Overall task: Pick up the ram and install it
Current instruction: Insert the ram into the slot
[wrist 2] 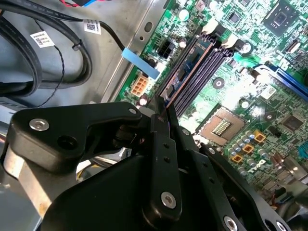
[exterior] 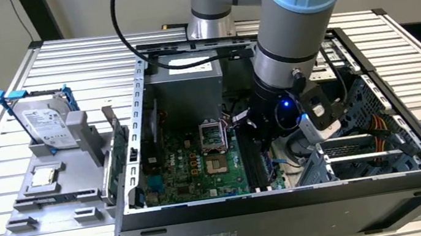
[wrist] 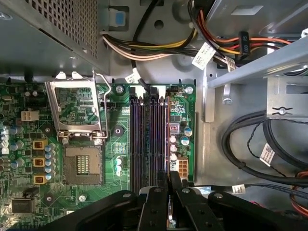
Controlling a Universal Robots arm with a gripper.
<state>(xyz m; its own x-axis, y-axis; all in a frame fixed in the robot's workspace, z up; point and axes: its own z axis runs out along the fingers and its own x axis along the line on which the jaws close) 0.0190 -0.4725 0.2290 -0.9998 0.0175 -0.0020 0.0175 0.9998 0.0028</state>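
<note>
Seating the ram [wrist 2: 188,65] appears to be the step now: it stands in its motherboard slot, the hand [wrist: 168,180] closed around its near end; pressing must go straight down.

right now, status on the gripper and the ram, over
Gripper inside the case, shut on the ram. Ram edge-on at the motherboard's outermost slot. Cables lie beside the board, apart from the slot.

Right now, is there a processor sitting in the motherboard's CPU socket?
No. In the first wrist view the CPU socket lies open with its bare contact grid exposed, and its retention frame is flipped up.
</note>
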